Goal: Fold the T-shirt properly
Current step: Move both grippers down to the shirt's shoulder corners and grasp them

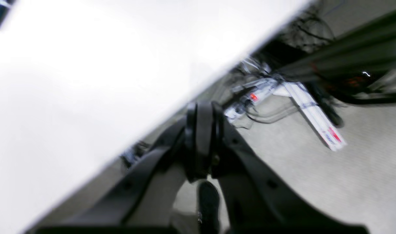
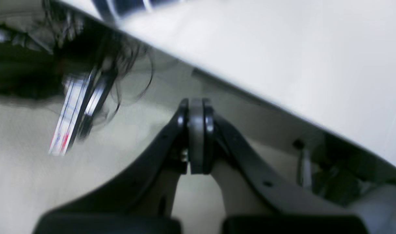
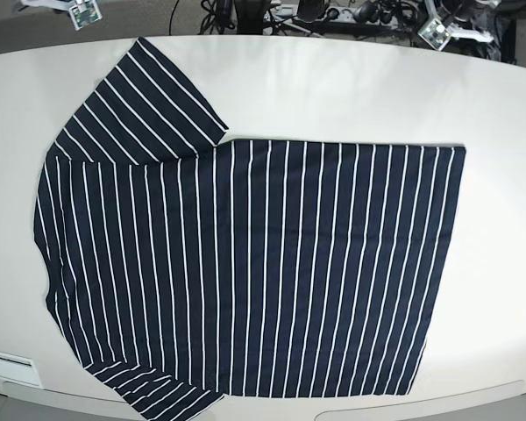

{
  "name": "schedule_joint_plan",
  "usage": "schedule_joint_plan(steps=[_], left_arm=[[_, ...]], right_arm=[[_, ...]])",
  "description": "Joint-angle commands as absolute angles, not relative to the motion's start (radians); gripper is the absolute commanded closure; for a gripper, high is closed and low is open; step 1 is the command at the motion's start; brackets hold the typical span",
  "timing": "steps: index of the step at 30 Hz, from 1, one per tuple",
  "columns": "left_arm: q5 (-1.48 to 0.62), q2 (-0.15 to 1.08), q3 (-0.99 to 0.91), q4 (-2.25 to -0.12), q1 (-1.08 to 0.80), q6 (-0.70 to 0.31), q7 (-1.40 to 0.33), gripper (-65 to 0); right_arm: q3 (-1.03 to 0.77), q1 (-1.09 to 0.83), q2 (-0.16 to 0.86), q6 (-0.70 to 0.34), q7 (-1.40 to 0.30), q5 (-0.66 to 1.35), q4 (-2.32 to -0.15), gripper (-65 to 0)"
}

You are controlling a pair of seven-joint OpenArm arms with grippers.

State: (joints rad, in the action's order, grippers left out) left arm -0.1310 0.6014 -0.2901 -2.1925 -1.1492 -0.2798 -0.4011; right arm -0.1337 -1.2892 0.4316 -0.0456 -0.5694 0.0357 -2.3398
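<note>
The shirt [image 3: 245, 263] is lying flat and spread on the table [image 3: 500, 114], collar end toward the base view's left, hem toward its right. One sleeve is fanning out at the far left and the other is poking past the near edge. No fold is showing yet, so you are judging this as the very start of the task.

Both claws are sitting off the table, beyond its far edge. The left claw [image 1: 203, 143] is showing its fingers pressed together with nothing between them; the table is lying up and to its left, and only a dark scrap of shirt is visible at the far upper left of its wrist view. The right claw [image 2: 196, 136] is likewise closed and empty; the table is lying up and to its right, with a blurred strip of striped cloth above the claw. Both wrist views are smeared, so you are not reading fine detail from them.

To do the first step well:

- Open each claw fully before it is reaching the cloth.
- Bring each claw over the far long edge, one near the sleeve, one near the hem corner.
- Pinch only the top layer's edge, low against the table.
- Lift both ends level so the stripes are staying parallel.
- Watch that the near sleeve is not dragging off the edge.
</note>
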Motion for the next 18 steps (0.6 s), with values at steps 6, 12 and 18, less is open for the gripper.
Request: schedule_joint_plan(steps=[6,12,18], left_arm=[[-0.064,0.659,-0.315,-2.222,-1.085,-0.281,-0.352,0.0],[0.023,0.775,-0.315,-2.164,-0.968,-0.282,-0.323,0.0],[0.112,0.941,-0.278,-1.990,-0.836,-0.359,-0.167,0.0]], right_arm=[[-0.189,-1.190,0.432,-0.301,-0.505,0.227,-2.356,0.0],[-0.121,-0.991,0.432,-0.379,-0.509,0.306,-2.356,0.0],[0.008,-0.885,0.432,-0.374,-0.507,0.207,-2.356,0.0]])
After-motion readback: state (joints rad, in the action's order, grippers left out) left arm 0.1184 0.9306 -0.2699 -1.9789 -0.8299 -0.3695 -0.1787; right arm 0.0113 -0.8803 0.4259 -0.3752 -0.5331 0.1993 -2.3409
